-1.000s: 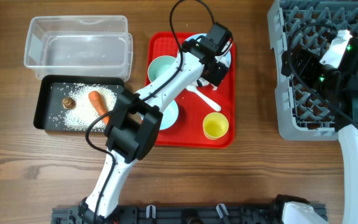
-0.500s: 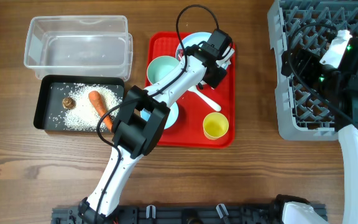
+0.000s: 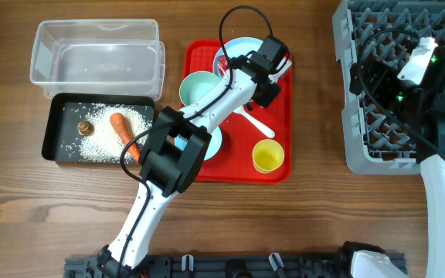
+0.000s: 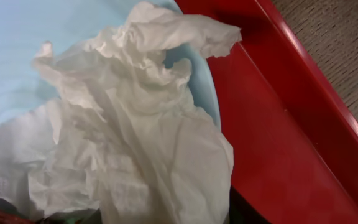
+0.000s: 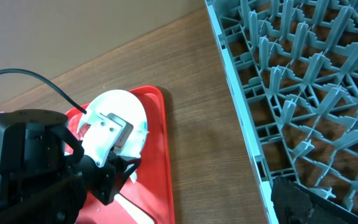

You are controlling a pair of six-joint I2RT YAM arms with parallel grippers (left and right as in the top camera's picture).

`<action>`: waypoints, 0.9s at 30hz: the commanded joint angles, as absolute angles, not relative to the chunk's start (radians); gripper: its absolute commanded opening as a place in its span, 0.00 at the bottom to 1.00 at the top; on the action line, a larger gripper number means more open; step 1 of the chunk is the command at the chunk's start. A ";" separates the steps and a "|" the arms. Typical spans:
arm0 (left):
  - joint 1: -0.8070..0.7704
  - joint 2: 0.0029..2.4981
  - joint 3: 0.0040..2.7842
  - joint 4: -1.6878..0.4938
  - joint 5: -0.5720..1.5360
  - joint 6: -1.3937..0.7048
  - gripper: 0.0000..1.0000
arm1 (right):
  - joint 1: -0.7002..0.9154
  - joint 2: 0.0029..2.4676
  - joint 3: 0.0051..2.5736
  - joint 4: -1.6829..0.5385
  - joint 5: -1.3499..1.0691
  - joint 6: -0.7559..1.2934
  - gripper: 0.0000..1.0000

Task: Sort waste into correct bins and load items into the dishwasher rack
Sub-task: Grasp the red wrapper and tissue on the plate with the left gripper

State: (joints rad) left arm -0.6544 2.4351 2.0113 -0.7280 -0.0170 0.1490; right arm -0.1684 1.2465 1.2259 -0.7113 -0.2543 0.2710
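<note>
Left wrist view shows the crumpled white napkin (image 4: 129,124) large, so the left end effector (image 3: 271,66) sits directly over it at close range. The napkin lies on the pale blue plate (image 4: 17,43), at the plate's edge nearest the raised lip of the red tray (image 4: 278,143). It has no clear long axis. It is a loose heap with one peaked fold pointing to the top of that view.

None of the views shows the left fingers plainly, so I cannot tell whether they are apart or already pinching the paper. From overhead the left arm reaches across the tray and covers most of the plate and napkin.

The left arm is plainly the nearer one. The right end effector (image 3: 377,77) hangs over the grey dishwasher rack (image 3: 354,147), well apart from the tray, and its fingers are wide apart.

My reading is that the step in hand is picking up the napkin. The move turns on a straight descent onto the heap. After that comes a carry across the desk to the clear plastic tub (image 3: 91,50). The black tub (image 3: 50,131) beside it already holds the carrot (image 3: 119,125) and rice.
</note>
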 commanded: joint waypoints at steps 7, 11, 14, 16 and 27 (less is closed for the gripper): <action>-0.690 2.378 2.014 -0.741 -0.012 0.150 0.38 | -0.169 1.255 1.236 -0.712 -0.269 0.262 0.98; -0.694 2.357 2.014 -0.762 -0.012 0.150 0.38 | -0.169 1.255 1.236 -0.712 -0.269 0.262 0.99; -0.694 2.356 2.014 -0.776 -0.012 0.150 0.41 | -0.169 1.255 1.236 -0.712 -0.269 0.262 0.99; -0.694 2.356 2.014 -0.783 -0.012 0.150 0.40 | -0.169 1.255 1.236 -0.712 -0.269 0.262 0.98; -0.694 2.356 2.014 -0.786 -0.012 0.150 0.04 | -0.169 1.255 1.236 -0.713 -0.269 0.262 0.98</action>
